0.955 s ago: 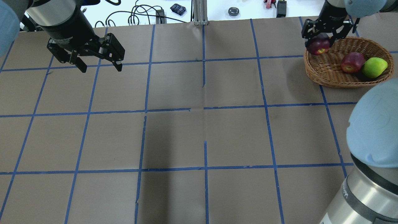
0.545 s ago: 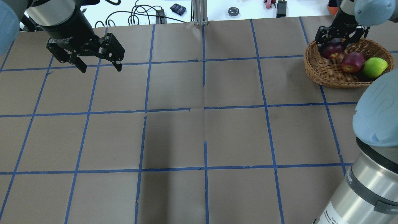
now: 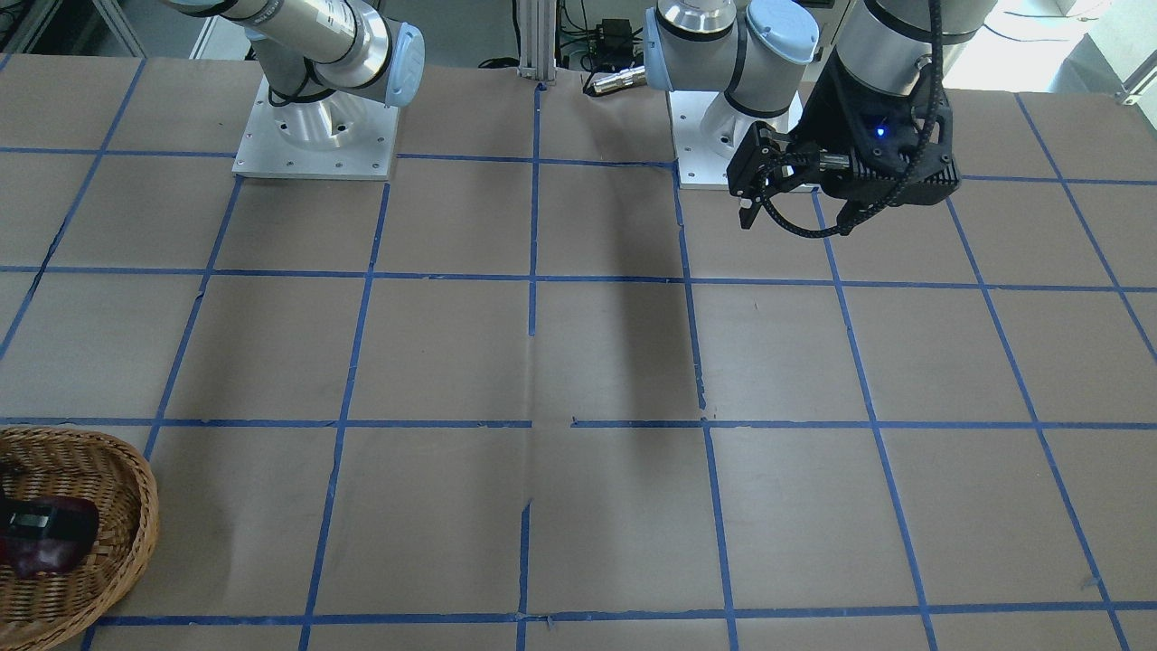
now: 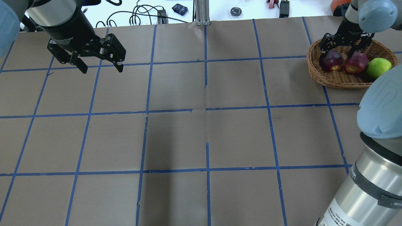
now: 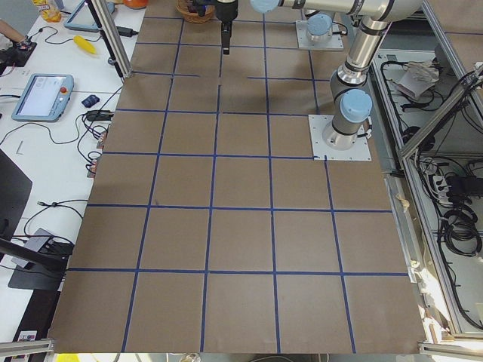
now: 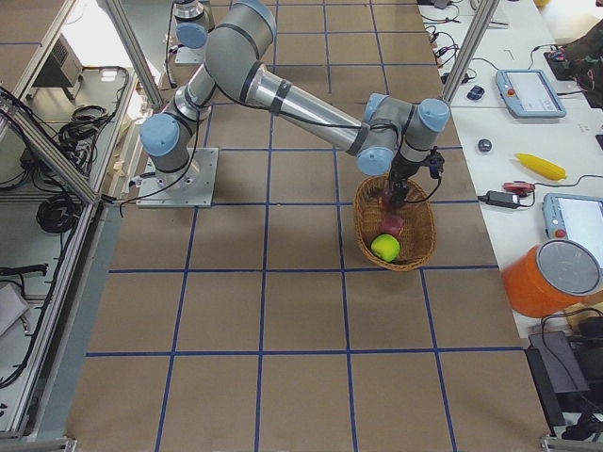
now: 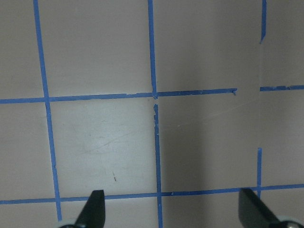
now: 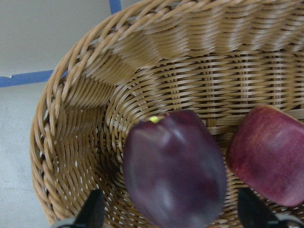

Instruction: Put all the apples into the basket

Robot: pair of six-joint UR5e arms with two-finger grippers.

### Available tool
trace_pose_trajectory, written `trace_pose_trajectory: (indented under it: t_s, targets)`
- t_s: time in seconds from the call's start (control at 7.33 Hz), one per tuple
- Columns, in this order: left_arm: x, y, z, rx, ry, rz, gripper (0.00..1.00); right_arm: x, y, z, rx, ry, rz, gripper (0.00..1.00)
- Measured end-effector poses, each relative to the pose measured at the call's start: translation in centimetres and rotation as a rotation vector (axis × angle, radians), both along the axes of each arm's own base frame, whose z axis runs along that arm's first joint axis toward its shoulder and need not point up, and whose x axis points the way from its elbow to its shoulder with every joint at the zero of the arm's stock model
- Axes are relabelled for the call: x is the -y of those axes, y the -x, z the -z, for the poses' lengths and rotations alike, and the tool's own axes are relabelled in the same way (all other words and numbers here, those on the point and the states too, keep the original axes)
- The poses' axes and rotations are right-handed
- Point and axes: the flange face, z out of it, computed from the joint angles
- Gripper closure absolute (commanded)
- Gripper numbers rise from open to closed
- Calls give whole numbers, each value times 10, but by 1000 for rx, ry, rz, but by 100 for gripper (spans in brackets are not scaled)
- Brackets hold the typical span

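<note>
The wicker basket (image 4: 333, 80) sits at the far right of the table. It holds the dark maroon apple (image 4: 332, 60), the red apple (image 4: 355, 62) and the yellow-green apple (image 4: 378, 67). My right gripper (image 4: 341, 48) hovers just above the basket, open and empty. In the right wrist view the maroon apple (image 8: 173, 168) lies blurred on the basket floor between the spread fingertips, next to the red apple (image 8: 270, 159). My left gripper (image 4: 102, 69) is open and empty above the far left of the table, with only bare paper under it in the left wrist view (image 7: 173, 211).
Brown paper with a blue tape grid (image 4: 205, 110) covers the table. Cables (image 4: 138, 17) and small items lie on the white surface beyond the far edge. My right arm's elbow (image 4: 380, 110) looms over the near right corner.
My right gripper carried the maroon apple from the basket's left rim to over its left part, then opened. The apple now lies in the basket beside the red one. The left arm stayed still.
</note>
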Motion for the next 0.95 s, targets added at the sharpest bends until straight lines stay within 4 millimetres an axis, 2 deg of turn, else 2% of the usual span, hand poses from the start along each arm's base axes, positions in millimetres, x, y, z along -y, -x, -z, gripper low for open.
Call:
trace_pose_trajectory:
  t_s: [0.14,0.27,0.41,0.55,0.68,0.95]
  targets:
    - [0,0,0,0,1,0,0,-3,-2,-14,3,-8,7,0]
    - [0,0,0,0,1,0,0,-12,-11,-42,5,-8,31,0]
    - [0,0,-1,0,1,0,0,-26,-35,-81,14,1,49,0]
    - [0,0,-1,0,1,0,0,-45,-78,-122,28,4,51,0]
    - [0,0,-1,1,1,0,0,-72,-129,-157,34,-5,49,0]
    - [0,0,0,1,0,0,0,-135,-215,-202,38,-12,-24,0]
